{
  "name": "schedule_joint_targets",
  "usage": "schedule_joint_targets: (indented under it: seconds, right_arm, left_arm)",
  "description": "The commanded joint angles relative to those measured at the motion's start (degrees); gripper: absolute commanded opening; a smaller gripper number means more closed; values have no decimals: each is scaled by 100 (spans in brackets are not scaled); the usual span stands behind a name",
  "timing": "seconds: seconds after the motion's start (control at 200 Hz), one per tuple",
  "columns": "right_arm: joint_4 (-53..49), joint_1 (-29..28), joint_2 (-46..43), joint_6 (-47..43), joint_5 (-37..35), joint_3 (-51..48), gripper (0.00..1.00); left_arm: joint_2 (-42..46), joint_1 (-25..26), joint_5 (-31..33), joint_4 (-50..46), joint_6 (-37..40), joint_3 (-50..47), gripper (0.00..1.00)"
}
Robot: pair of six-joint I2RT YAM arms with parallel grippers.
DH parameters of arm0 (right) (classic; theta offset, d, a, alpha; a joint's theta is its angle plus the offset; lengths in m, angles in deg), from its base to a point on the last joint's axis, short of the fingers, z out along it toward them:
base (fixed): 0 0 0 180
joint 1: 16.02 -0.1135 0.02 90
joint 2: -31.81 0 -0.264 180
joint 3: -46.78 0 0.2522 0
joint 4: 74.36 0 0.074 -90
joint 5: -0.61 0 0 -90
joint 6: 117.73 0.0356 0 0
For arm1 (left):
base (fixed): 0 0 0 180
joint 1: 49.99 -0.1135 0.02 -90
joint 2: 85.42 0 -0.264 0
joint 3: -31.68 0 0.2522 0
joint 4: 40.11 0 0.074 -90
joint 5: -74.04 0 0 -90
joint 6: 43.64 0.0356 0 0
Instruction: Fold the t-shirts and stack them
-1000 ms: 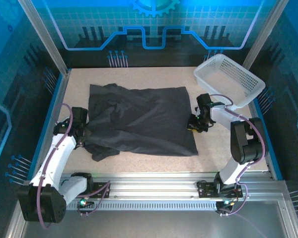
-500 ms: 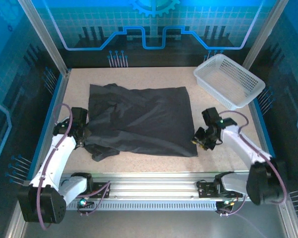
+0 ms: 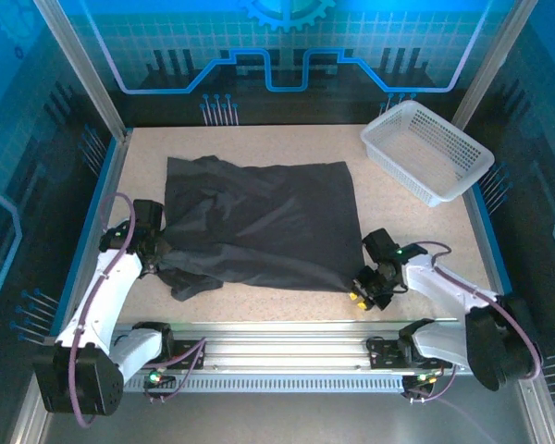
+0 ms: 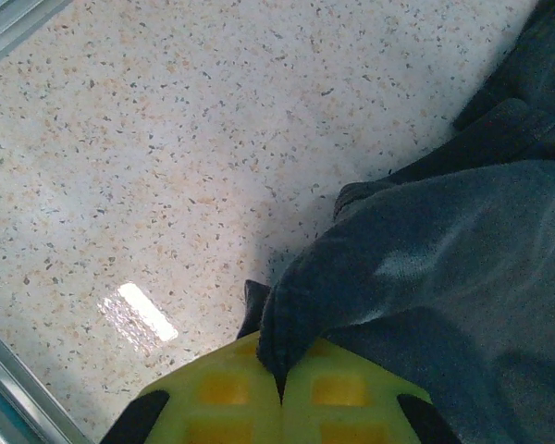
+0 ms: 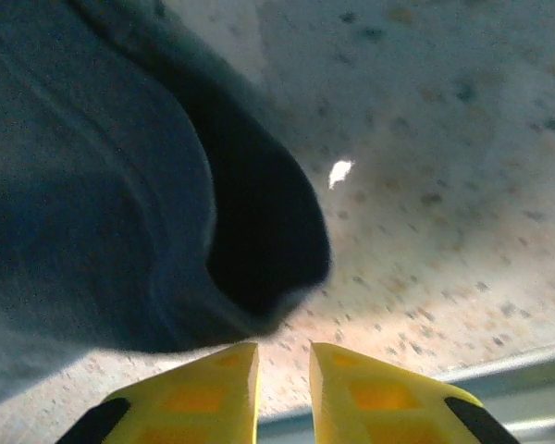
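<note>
A dark charcoal-grey t-shirt (image 3: 259,222) lies spread on the speckled table, rumpled along its left and near sides. My left gripper (image 3: 157,262) is shut on a fold of the shirt's left near edge (image 4: 301,305), the cloth pinched between the yellow fingers (image 4: 342,393). My right gripper (image 3: 361,293) hovers low at the shirt's near right corner (image 5: 259,231). Its yellow fingertips (image 5: 224,375) stand slightly apart with nothing between them, just short of the corner.
A white lattice basket (image 3: 425,151) sits at the back right corner of the table. A metal rail (image 3: 287,333) runs along the near edge, right by the right gripper. Bare table (image 3: 425,222) lies to the right of the shirt.
My right arm has swung from the shirt's right edge toward the near edge, down to the shirt's near right corner. The left gripper has stayed put, holding the cloth.
</note>
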Motion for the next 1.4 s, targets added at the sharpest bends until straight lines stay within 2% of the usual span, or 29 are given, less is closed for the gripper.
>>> schedule_joint_targets:
  seconds: [0.0,0.21,0.38,0.825,0.94,1.055,1.236,1.341,1.396]
  right_arm:
    - [501,185,486,31,-48,265,26]
    - [477,780,1307,-726,-145,874,28]
    - [197,881,1573,-1133,-223,1271,29]
    - [329,834,1699,-984,-221,878,32]
    - [206,761,1647,-912,-275,854,39]
    - [146,708,1628,-845,-303,817,40]
    - [462,684,1822,-805,-453,791,21]
    - [794,675,2005,-847,-404,890,0]
    - [805,646,1945,-946,-485,1072,0]
  left_arm:
    - [-13,-61,-73,63,95,14,0]
    - [25,-61,-83,47,87,19,0]
    - [56,-61,-142,22,45,0,0]
    - [13,-61,-246,37,-24,-42,0]
    - [3,-61,-266,37,-26,-23,0]
    - [3,-61,-278,28,-38,-6,0]
    - [3,-61,-312,59,-54,11,0]
    - [-6,-61,-390,113,-76,24,0]
    - [-11,-61,-541,204,-47,50,0]
